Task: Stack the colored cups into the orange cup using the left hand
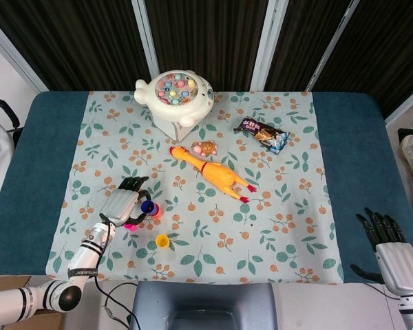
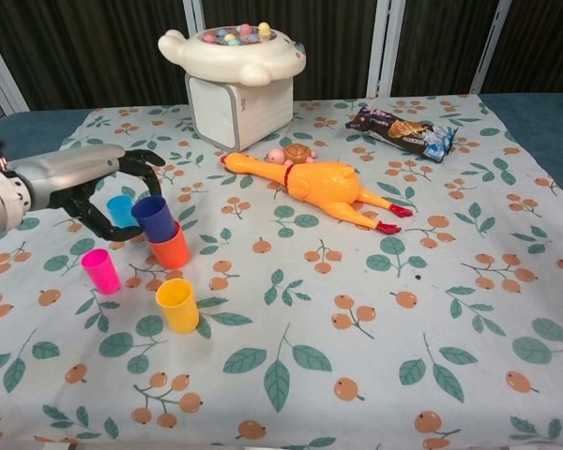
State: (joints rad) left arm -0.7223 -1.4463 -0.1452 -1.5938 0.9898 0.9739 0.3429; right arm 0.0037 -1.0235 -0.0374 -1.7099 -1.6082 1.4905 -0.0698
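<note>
Fingers [image 2: 136, 159] of left hand [image 2: 94, 183] curled around dark blue cup [image 2: 154, 217], left-center of chest view; thumb [image 2: 101, 225] arcs under on near side, other fingertips over far side. Whether pads actually press the cup wall, cannot tell, gap looks thin. Dark blue cup sits nested in orange cup [image 2: 172, 248], mouth up, long axis leaning up and to the left of frame, not quite plumb. Orange cup upright on floral tablecloth [image 2: 375, 309], mouth up, only its lower part showing below blue cup. Light blue cup [image 2: 120, 209] just behind, inside the loop of the fingers, upright. Pink cup [image 2: 100, 270] lower left of orange, apart, upright, mouth up. Yellow cup [image 2: 177, 305] below orange, apart, upright.

Head view: left hand [image 1: 120, 201] at lower left, dark blue cup [image 1: 147, 206] at its fingertips, yellow cup [image 1: 162, 240] lower right of it. Right hand [image 1: 392, 251] at lower right corner, off the cloth, fingers straight and slightly apart, holding nothing.

Rubber chicken [image 2: 324, 185] center of frame, lying long axis upper left to lower right. Small round toys [image 2: 293, 153] touching its neck end. White toy box [image 2: 235, 80] at top center. Snack packet [image 2: 401, 131] upper right, lying flat.
</note>
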